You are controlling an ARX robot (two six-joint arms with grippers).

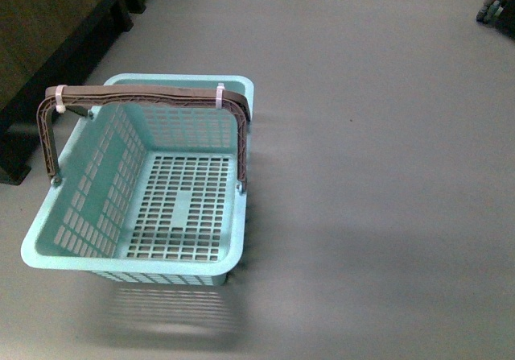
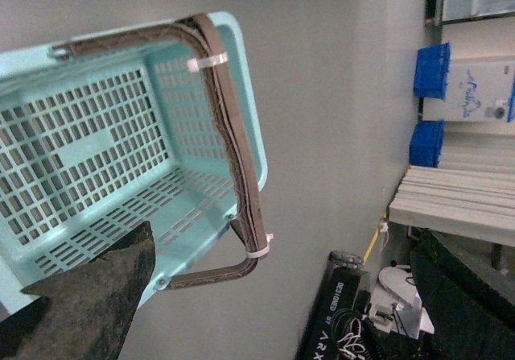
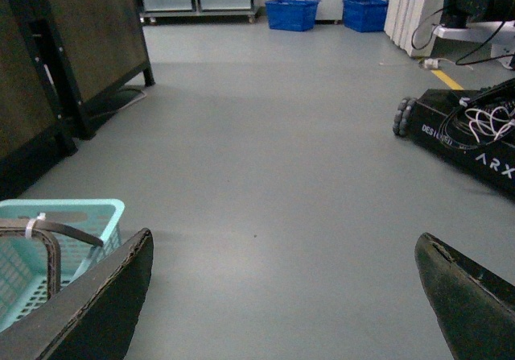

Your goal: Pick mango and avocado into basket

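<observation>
Closest to the lens in the left wrist view is the left pincer (image 2: 88,304). Two dark, felt-like fingers of it show, spread wide apart; nothing is seen held in it. Just beyond one finger lies the basket (image 1: 92,183), light teal with slotted walls and floor. It stands on the grey floor (image 1: 378,183), left of the middle in the front view. Its brown handles (image 1: 145,94) are swung up and bound together by white ties (image 1: 220,94). They bridge the far part of the opening, and the near part is open from above. The basket is empty. Its long axis runs roughly away from the robot. A dark cabinet (image 1: 40,30) stands at the far left behind it.

Further right, the right pincer (image 3: 283,243) is spread wide. Its two padded fingers (image 3: 92,312) are well apart with only bare floor between them, and it holds nothing. A corner of the basket shows beside one finger, so the basket lies toward the robot's left of this pincer.

Neither the mango nor the avocado shows in any view, so which way they lie from either pincer cannot be told. By my reading the task has barely begun, and the fruit must first be found. For the drop, the left arm looks the nearer to the basket. Either arm would do best to come in over the near, handle-free part.
</observation>
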